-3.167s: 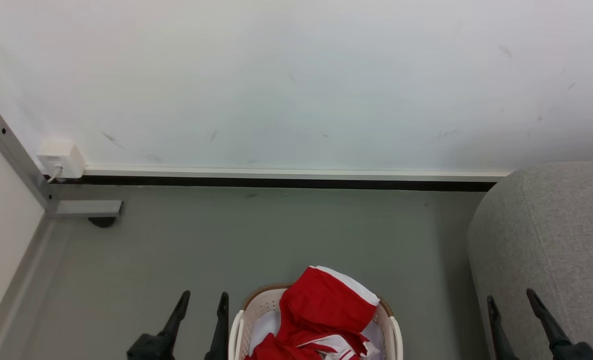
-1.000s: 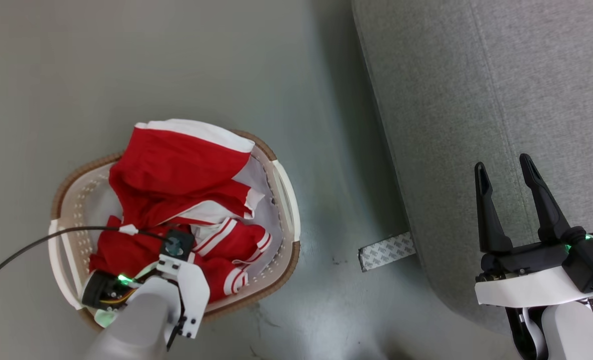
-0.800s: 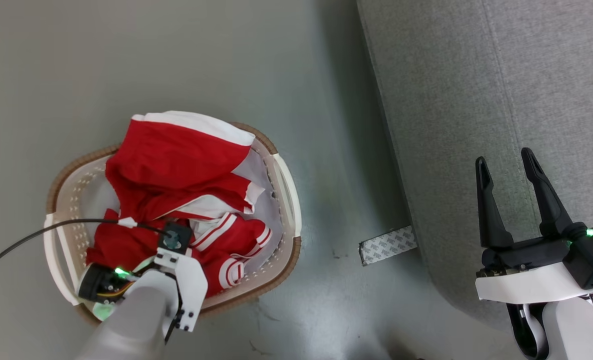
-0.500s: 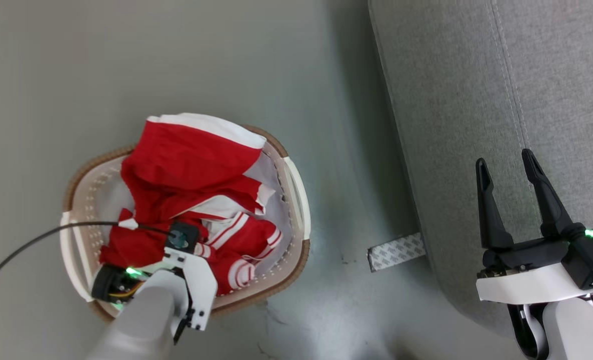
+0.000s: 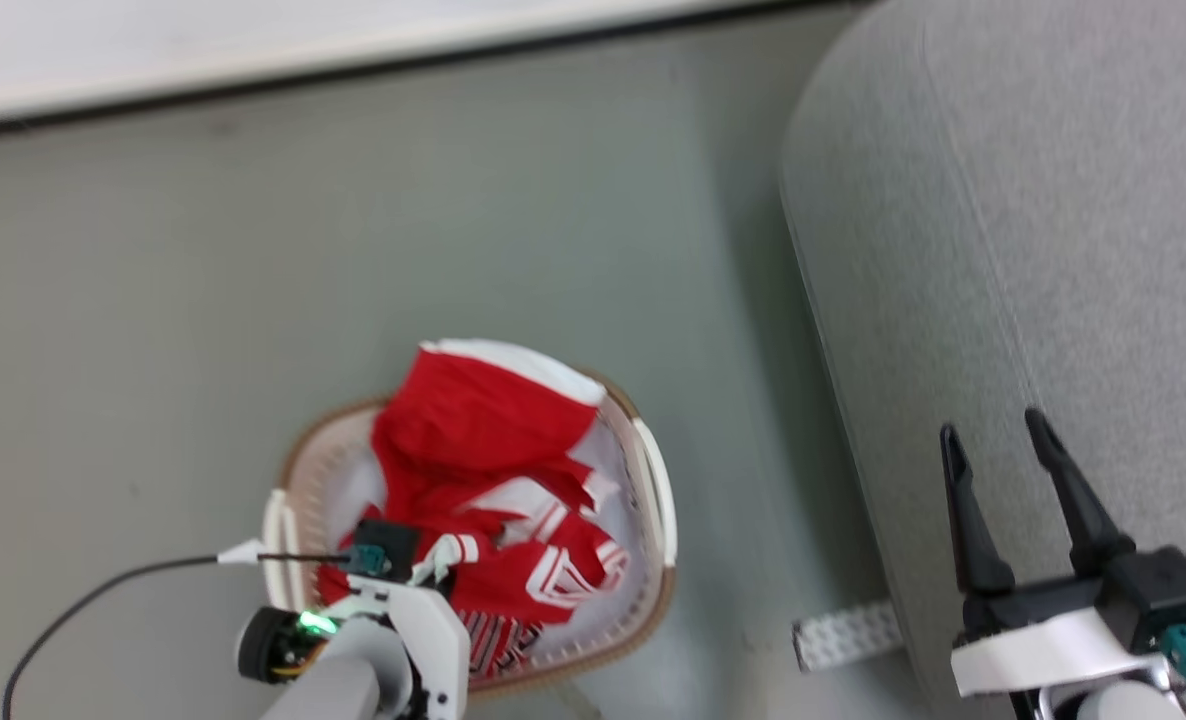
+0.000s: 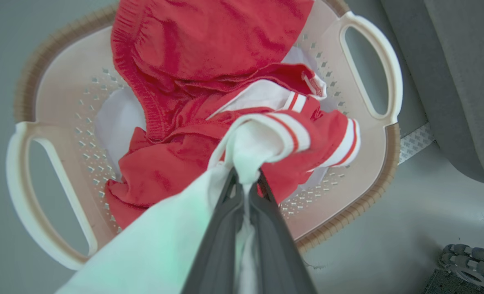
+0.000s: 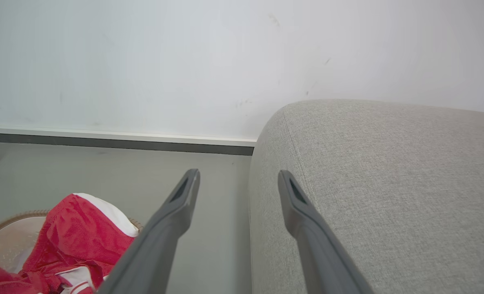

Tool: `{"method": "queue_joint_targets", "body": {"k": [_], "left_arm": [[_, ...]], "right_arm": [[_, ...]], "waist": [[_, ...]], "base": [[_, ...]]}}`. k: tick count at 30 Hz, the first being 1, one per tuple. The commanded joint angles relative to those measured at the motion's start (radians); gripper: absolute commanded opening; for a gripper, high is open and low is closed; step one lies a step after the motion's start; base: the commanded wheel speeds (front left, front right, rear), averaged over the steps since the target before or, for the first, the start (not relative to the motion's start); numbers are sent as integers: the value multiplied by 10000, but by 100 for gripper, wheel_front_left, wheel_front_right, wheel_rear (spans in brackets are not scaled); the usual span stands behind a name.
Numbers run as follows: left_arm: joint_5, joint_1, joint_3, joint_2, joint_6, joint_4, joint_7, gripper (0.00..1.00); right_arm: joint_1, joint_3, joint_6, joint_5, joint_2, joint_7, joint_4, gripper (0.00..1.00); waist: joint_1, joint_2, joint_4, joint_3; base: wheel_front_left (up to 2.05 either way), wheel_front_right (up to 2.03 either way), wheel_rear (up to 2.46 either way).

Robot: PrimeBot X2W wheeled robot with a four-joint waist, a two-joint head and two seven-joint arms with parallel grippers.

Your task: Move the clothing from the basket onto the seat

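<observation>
The cream basket (image 5: 653,490) (image 6: 372,81) with a brown rim stands on the floor, holding red clothing (image 5: 473,430) (image 6: 209,45) with white trim. My left gripper (image 6: 245,176) is shut on a white-edged fold of the red jersey (image 6: 274,134), lifted a little above the pile. The jersey's lettering (image 5: 563,575) shows in the head view beside my left wrist (image 5: 393,600). To the right, my right gripper (image 5: 993,440) (image 7: 238,181) hangs open and empty over the front edge of the grey seat (image 5: 1053,250) (image 7: 389,183).
Grey floor (image 5: 253,250) surrounds the basket, with a white wall and skirting (image 5: 253,60) behind. A patterned strip (image 5: 843,635) lies on the floor at the seat's foot. A black cable (image 5: 103,590) trails from my left wrist.
The head camera has tilted up, so the wall now shows. My left gripper has lifted a fold of the jersey, baring its lettering. The right gripper stays open.
</observation>
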Motion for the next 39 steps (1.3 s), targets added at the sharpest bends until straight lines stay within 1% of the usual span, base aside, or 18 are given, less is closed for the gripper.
{"method": "queue_joint_targets", "body": {"k": [1, 5, 8, 9, 12, 16, 18, 26, 31, 35, 39], "left_arm": [[-203, 335, -104, 13, -95, -142, -103, 0], [-798, 850, -585, 3, -321, -1063, 94, 0], [-1181, 1136, -1068, 7, -361, -1922, 326, 0], [-1181, 1136, -1068, 7, -361, -1922, 326, 0], [-1513, 1317, -1442, 7, -386, -2790, 609, 0], [-1442, 1420, -1722, 10, -314, -3865, 985, 0], [-1444, 1504, -1779, 120, -293, -4491, 1212, 0], [-1494, 1735, -1765, 758, 161, -7812, 2456, 0], [-1589, 1633, -1576, 963, 573, -9839, 3134, 0], [-1658, 1487, -1387, 959, 868, -10892, 3369, 0], [-1632, 1290, -1407, 875, 978, -11408, 3582, 0]], "right_arm": [[332, -86, -21, -71, -22, -3, 81, 100], [944, -235, -21, -168, -41, -3, 251, 100], [1367, -272, -21, -230, -48, -3, 338, 100], [1367, -272, -21, -230, -48, -3, 338, 100], [1728, -287, -21, -293, -44, -3, 415, 100], [2024, -292, -21, -347, -37, -3, 472, 100], [2159, -232, -21, -354, -30, -3, 508, 100], [2368, -98, -21, -380, -19, -2, 481, 100], [2290, 248, -21, -350, -49, -2, 493, 100], [2008, 981, -21, -220, -367, -2, 401, 100], [1732, 1885, -21, -46, -804, -2, 258, 100]], "waist": [[0, 0, 781, -1421], [0, 0, 1290, -2463], [0, 0, 1680, -3132], [0, 0, 1680, -3132], [0, 0, 2007, -3681], [0, 0, 2351, -4218], [0, 0, 2451, -4468], [0, 0, 2707, -4869], [0, 0, 2736, -4994], [0, 0, 2680, -5091], [0, 0, 2649, -5146]], "base": [[0, 0, 0], [0, 0, 0], [0, 0, 0], [0, 0, 0], [0, 0, 0], [0, 0, 0], [0, 0, 0], [0, 0, 0], [0, 0, 0], [0, 0, 0], [0, 0, 0]]}}
